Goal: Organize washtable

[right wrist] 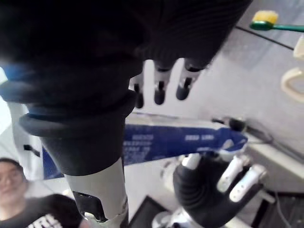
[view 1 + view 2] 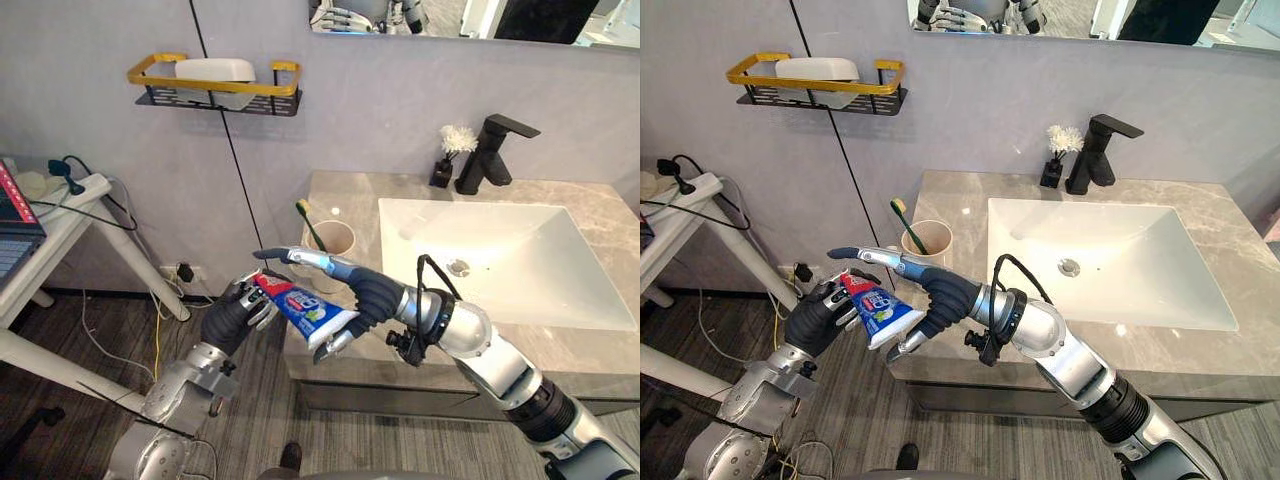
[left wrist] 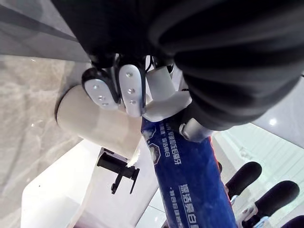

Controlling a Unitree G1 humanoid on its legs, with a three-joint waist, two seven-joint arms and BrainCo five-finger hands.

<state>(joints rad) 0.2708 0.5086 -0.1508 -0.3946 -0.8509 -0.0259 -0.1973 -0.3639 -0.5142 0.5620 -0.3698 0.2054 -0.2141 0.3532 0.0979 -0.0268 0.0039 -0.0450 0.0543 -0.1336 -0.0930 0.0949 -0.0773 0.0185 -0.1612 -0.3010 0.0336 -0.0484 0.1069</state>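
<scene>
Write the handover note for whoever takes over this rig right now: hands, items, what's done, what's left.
Left hand: shut on the cap end of the toothpaste tube, held in the air off the left front corner of the washtable.
Right hand: open beside the tube's wide end, so only the left hand holds it.
Cup: stands on the counter near its left edge, with the toothbrush leaning in it.
Done: the tube is off the counter and in hand.
Left: close the right hand on the tube, then let go with the left hand.
</scene>
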